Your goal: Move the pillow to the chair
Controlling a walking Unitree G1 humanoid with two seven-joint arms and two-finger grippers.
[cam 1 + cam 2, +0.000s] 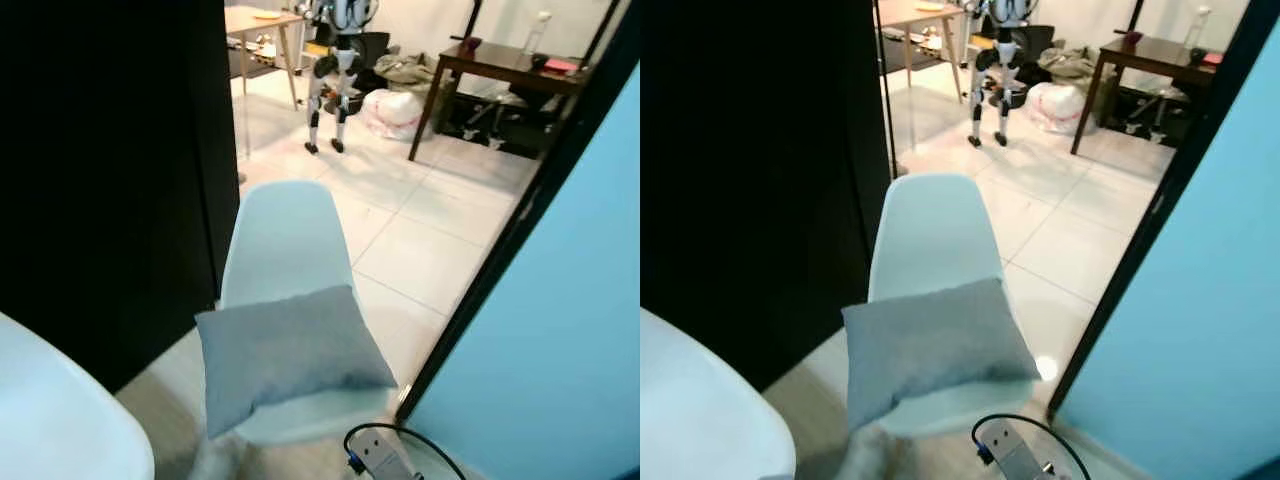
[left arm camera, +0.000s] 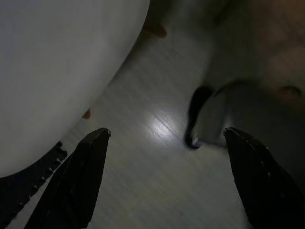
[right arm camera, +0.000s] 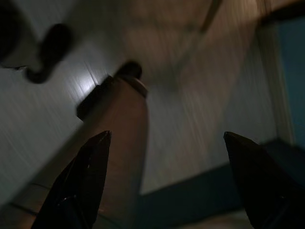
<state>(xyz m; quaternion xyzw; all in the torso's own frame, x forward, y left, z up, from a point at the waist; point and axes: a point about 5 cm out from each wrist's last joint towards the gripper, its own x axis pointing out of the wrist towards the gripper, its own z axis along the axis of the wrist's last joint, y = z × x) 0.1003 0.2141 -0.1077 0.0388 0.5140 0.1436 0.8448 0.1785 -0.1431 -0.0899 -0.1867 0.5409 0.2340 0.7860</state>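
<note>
A grey square pillow (image 1: 285,352) lies on the seat of a white shell chair (image 1: 285,235), one corner hanging over the seat's front edge. The chair stands just ahead of me, its backrest towards the tiled room. My left gripper (image 2: 167,186) hangs low over the pale floor, open, with nothing between its black fingers. In the right wrist view my right gripper (image 3: 167,186) is open too and points down at the floor.
A second white chair (image 1: 60,420) curves in at the lower left. A dark panel (image 1: 110,170) stands on the left and a light blue wall (image 1: 560,330) on the right. A metal part of my own arm with cable (image 1: 385,455) shows at the bottom. Farther off stand a small humanoid robot (image 1: 335,60) and a dark table (image 1: 500,65).
</note>
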